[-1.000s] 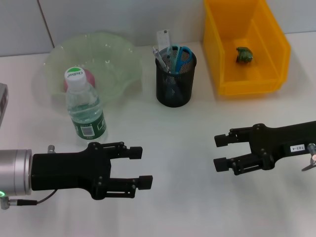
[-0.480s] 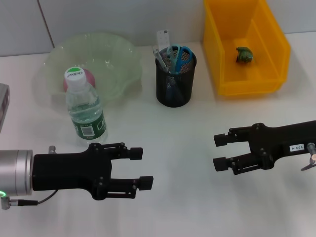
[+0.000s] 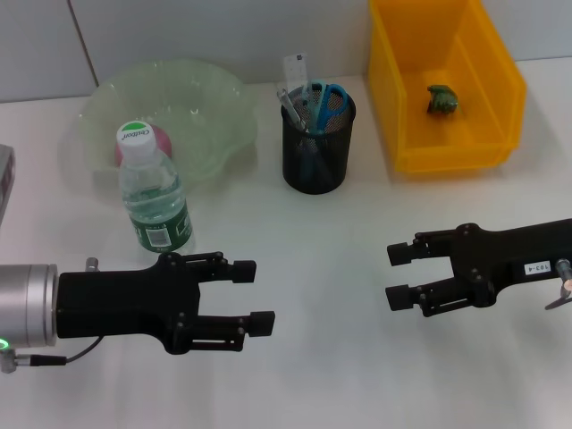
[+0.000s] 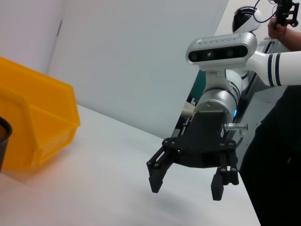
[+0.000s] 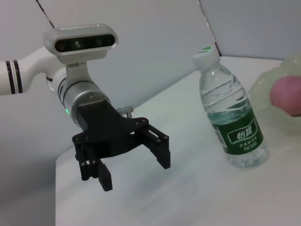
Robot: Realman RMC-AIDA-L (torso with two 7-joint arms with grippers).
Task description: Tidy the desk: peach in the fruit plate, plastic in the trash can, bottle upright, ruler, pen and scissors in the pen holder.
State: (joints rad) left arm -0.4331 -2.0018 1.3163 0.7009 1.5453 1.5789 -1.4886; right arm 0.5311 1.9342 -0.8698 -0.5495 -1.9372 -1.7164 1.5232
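At the far left edge of the head view a grey object [image 3: 4, 183] is cut off, too little showing to name it. The left end effector [image 3: 259, 293] hovers low over the white counter [image 3: 340, 375], its black fingers spread wide with nothing between them. Just behind it the bottle [image 3: 154, 192] stands upright with its green-and-white cap on top, close in front of the pale green fruit plate [image 3: 210, 98]. The bottle hides most of the peach [image 3: 159, 141] — only a pink sliver shows past the cap, though the right wrist view catches it lying in the plate's bowl.

The counter is plain white and runs back to a light grey wall [image 3: 179, 31] with a dark seam.

At the middle, the black mesh pen holder [image 3: 317, 152] stands upright near the plate's right rim. The ruler [image 3: 295, 76], the blue-handled scissors [image 3: 326, 103] and a pen [image 3: 288, 105] stick up out of it, their lower parts hidden by the mesh. To its right sits the yellow trash can [image 3: 411, 134], its top cut off by the frame; a crumpled green piece of plastic [image 3: 442, 98] lies on its floor. In front of it, well apart, the right end effector [image 3: 393, 275] hangs over bare counter, fingers parted and holding nothing.
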